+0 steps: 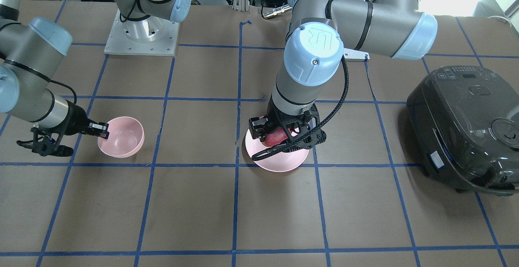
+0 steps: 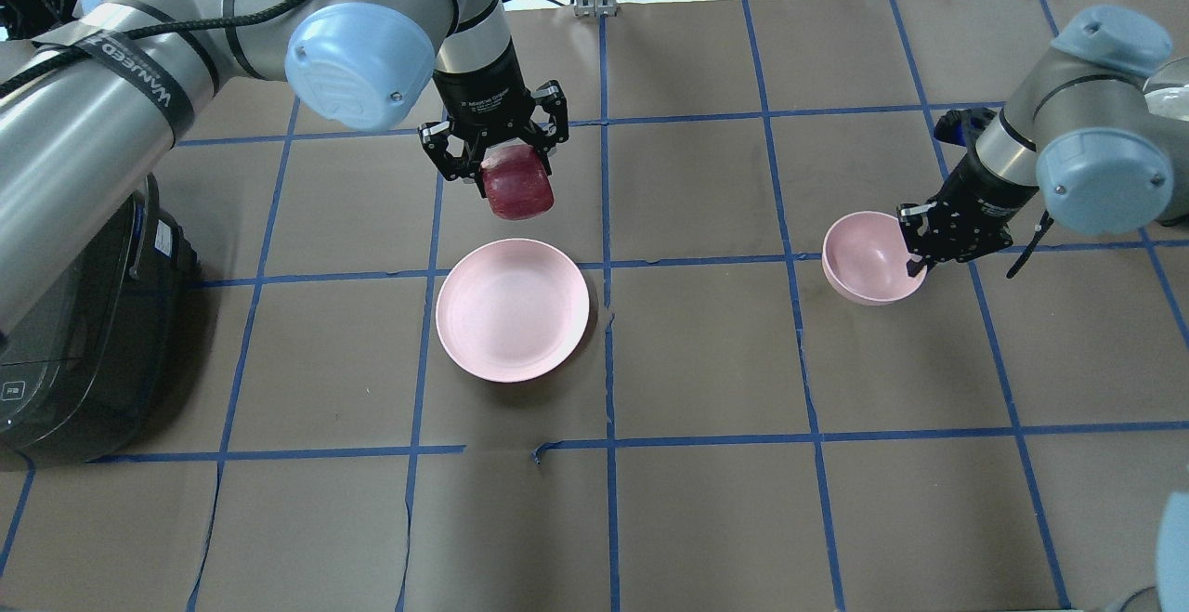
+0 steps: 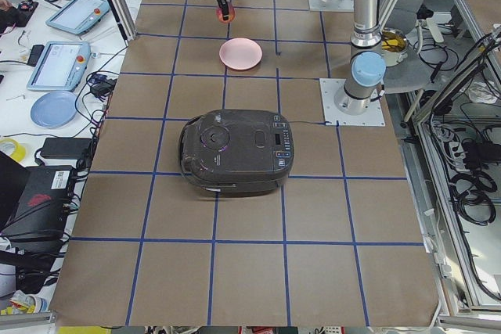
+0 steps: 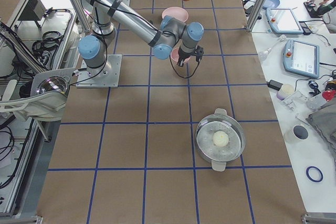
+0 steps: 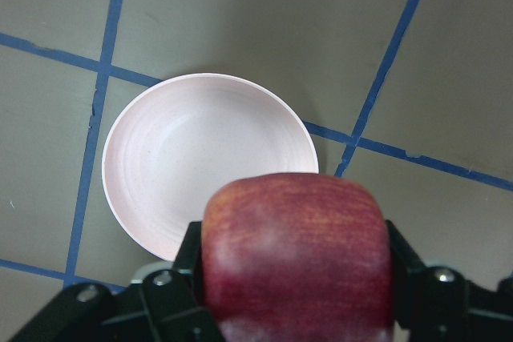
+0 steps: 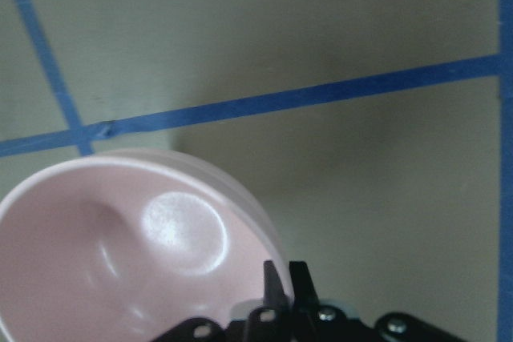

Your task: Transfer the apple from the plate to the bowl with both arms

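Both hands are loaded. The left hand [image 2: 506,169] is closed on the apple [image 2: 517,185], which hangs clear above the plate [image 2: 513,309], left of centre on the surface [image 2: 706,352]. The right hand [image 2: 915,252] is narrowed to a pinch on the rim of the bowl [image 2: 868,254], far to the right and well apart from the plate. The bowl looks tipped, its mouth leaning toward the plate side.

I judge the pick is done and the carry is the step in hand. Next, the apple must travel right, or the bowl come left to meet it, until the apple sits over the bowl's mouth. Then the left fingers should open low, so it does not bounce out.

From the left wrist view the apple's broader span runs sideways between the fingers. Which way its stem end points I cannot tell.
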Motion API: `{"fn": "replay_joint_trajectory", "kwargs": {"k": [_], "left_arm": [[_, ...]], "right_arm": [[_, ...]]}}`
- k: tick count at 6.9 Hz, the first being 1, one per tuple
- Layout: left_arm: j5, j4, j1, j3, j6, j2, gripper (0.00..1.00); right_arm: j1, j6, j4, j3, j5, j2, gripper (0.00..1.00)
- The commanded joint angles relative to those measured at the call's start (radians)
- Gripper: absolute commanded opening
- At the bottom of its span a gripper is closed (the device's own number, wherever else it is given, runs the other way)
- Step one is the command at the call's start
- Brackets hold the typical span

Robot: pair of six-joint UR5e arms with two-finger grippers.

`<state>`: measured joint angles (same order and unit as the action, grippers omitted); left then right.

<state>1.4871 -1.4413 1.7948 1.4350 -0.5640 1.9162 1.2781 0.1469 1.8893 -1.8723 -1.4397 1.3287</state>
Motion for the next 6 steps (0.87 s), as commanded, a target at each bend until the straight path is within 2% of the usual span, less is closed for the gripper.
{"fn": "replay_joint_trajectory", "kwargs": {"k": [1, 2, 3, 4, 5, 6], "left_arm": [[-0.014, 0.002, 0.003, 0.001, -0.06, 0.007, 0.02], [-0.06, 0.005, 0.003, 0.001, -0.1, 0.007, 0.0], [-0.067, 0.012, 0.008, 0.004, -0.155, 0.01, 0.0], [-0.111, 0.019, 0.032, 0.007, -0.225, 0.012, 0.0], [-0.163, 0.03, 0.041, 0.008, -0.338, 0.012, 0.0], [-0.236, 0.03, 0.043, 0.025, -0.394, 0.012, 0.0]], "right_arm": [[0.221, -0.052, -0.052, 0.036, 0.074, 0.011, 0.0], [0.322, -0.07, -0.003, 0.016, 0.079, -0.002, 0.0], [0.373, -0.11, 0.116, -0.038, 0.078, -0.012, 0.0], [0.376, -0.121, 0.181, -0.094, 0.078, -0.014, 0.0], [0.374, -0.122, 0.182, -0.123, 0.075, -0.013, 0.0], [0.374, -0.127, 0.18, -0.117, 0.071, -0.002, 0.56]]}}
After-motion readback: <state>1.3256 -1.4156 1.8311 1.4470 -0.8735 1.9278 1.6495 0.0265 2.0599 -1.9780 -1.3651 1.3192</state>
